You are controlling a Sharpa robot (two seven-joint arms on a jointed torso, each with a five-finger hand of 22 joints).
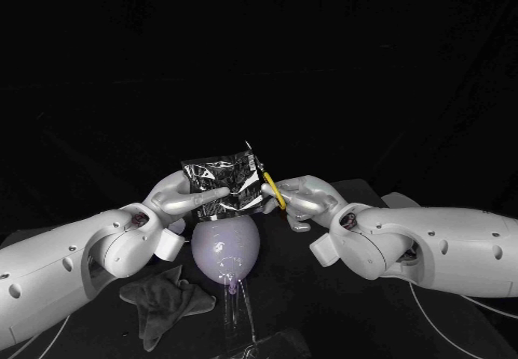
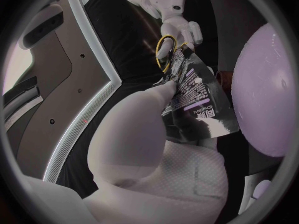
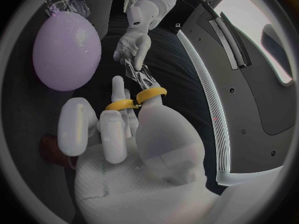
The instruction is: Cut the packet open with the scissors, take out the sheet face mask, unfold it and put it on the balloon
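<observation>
Black table (image 1: 291, 295), left hand's (image 1: 178, 197) fingers (image 1: 212, 196) tight on packet (image 1: 221, 173), right hand's (image 1: 309, 199) on scissors (image 1: 274, 190).

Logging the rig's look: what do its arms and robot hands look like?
The left arm and right arm: glossy white rounded shells with dark dots. The left robot hand and right robot hand: silver. A thin white cable runs beside the right arm.
</observation>
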